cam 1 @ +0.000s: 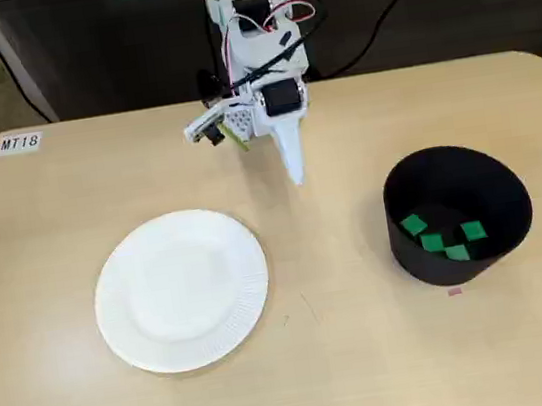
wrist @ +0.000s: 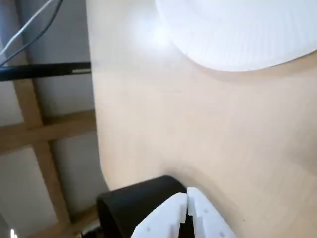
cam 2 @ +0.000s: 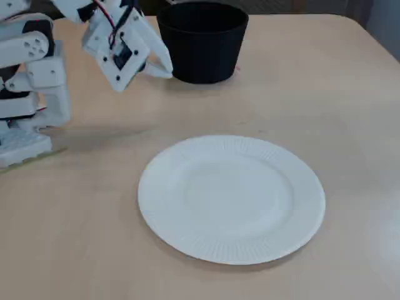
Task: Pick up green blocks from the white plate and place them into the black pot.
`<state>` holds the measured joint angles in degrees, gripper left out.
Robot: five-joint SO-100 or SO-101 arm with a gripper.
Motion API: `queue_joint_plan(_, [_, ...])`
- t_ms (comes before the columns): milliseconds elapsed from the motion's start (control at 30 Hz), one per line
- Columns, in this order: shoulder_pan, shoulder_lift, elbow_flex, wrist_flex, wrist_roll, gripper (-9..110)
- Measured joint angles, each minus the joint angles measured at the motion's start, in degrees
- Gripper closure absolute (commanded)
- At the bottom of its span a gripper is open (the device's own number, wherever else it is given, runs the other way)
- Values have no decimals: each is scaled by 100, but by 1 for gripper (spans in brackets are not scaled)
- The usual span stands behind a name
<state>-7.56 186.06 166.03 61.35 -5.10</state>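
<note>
**Gripper closed over bare table, blocks in pot**

Fixed view from above: gripper (cam 1: 295, 173) sits upper centre of frame, fingers pressed together, holding nothing. It points down at the table (cam 1: 374, 360) between the white plate (cam 1: 182, 289) and the black pot (cam 1: 449, 176), touching neither.

Green blocks (cam 1: 432, 242): four visible, all on the pot floor at right of frame, loosely clustered.

Plate is at lower left of frame, well apart from the pot.

Wrist view: fingertips (wrist: 194, 202) meet at the bottom edge with no gap. Pot wall (wrist: 133, 206) is lower left, plate rim (wrist: 233, 54) upper right.

Low fixed view: gripper (cam 2: 166, 70) is upper left, just beside the pot (cam 2: 203, 56). Plate (cam 2: 231, 200) fills the centre.

"MT18" label (cam 1: 18, 144) is at the table's upper left corner.
</note>
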Motion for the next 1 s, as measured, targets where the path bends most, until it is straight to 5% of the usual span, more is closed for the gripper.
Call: queue_joint_plan(1000, [-149,9,589,-316,211,104])
